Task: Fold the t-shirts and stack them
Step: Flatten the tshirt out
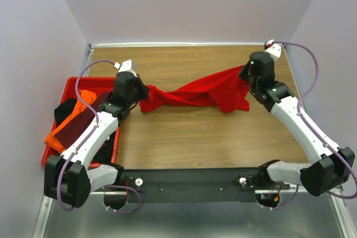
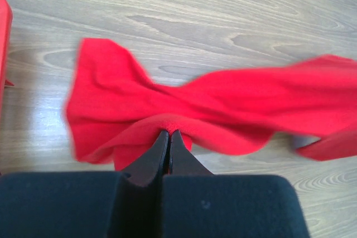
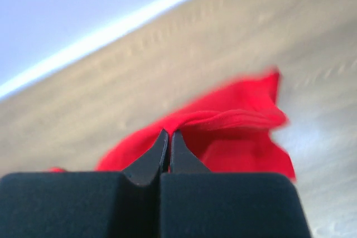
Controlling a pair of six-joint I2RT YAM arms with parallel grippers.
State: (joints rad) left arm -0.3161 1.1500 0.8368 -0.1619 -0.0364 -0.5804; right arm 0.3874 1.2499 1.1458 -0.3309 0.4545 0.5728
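Note:
A bright red t-shirt (image 1: 195,94) hangs stretched across the wooden table between my two grippers. At its left end my left gripper (image 1: 139,94) is shut on a fold of the cloth; the left wrist view shows the fingertips (image 2: 169,133) pinching the red fabric (image 2: 223,110), which is bunched and twisted. My right gripper (image 1: 245,73) is shut on the shirt's right edge, with the red cloth (image 3: 240,132) pinched at its tips (image 3: 169,133). An orange shirt (image 1: 70,120), a dark maroon shirt (image 1: 78,126) and a black shirt (image 1: 66,108) lie heaped in the crate at the left.
A rigid red plastic crate (image 1: 75,85) stands at the table's left edge under the left arm. The wooden tabletop (image 1: 189,143) is bounded by pale walls at the back and sides. A black bar (image 1: 189,182) with the arm bases runs along the near edge.

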